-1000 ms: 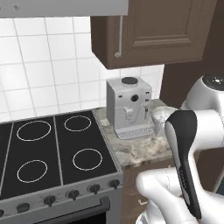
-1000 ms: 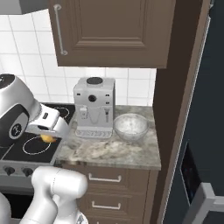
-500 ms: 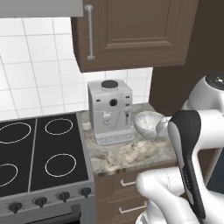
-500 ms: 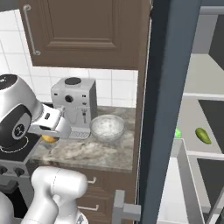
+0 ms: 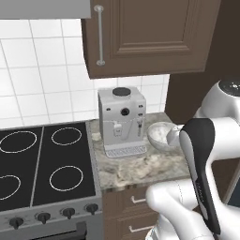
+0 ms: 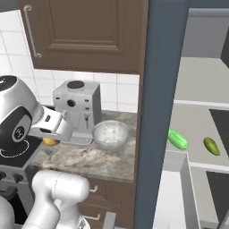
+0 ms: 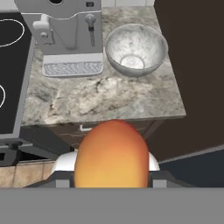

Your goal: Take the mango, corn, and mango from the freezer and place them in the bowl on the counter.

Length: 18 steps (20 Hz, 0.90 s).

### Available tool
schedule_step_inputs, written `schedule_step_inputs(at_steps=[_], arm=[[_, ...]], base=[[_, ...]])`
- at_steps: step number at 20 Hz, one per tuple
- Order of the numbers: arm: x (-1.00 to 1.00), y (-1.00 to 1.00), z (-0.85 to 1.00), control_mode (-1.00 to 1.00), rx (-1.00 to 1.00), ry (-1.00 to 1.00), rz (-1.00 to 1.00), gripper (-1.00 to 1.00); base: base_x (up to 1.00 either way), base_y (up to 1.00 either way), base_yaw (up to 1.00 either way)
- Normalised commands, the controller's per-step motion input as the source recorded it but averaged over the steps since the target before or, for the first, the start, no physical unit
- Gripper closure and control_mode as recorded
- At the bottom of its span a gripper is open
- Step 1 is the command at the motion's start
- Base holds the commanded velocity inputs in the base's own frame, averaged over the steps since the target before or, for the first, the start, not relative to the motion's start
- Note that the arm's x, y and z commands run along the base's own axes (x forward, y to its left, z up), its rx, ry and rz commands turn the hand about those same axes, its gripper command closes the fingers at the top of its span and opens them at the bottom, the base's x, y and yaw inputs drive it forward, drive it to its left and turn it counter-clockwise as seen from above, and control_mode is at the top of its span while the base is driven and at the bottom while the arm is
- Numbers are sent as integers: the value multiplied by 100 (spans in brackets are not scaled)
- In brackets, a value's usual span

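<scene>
Rightward the base had rolled, and the mango [image 7: 112, 154] sat pinched in the gripper [image 7: 111, 181] short of the counter [image 7: 109, 101], whose empty bowl [image 7: 136, 49] stood just beside the coffee machine [image 7: 66, 33], freezer [image 6: 162, 116] open alongside.

The marbled stone bench [image 7: 109, 103] carries a grey coffee machine [image 5: 121, 121] at its back and a speckled bowl [image 7: 136, 49] just beside it. In the open freezer, a pale shelf [image 6: 197, 129] holds two green vegetables [image 6: 178, 138].
</scene>
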Motion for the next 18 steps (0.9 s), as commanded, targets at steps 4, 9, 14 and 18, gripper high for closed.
schedule_step_inputs(at_steps=[4,9,14,18], arm=[[0,0,0,100,0,0,0,100],[0,0,0,100,0,0,0,100],[40,-33,0,-100,2,0,-2,100],[69,-38,0,-100,2,0,-5,100]], base=[[39,-5,3],[46,-8,1],[0,0,0],[0,0,0]])
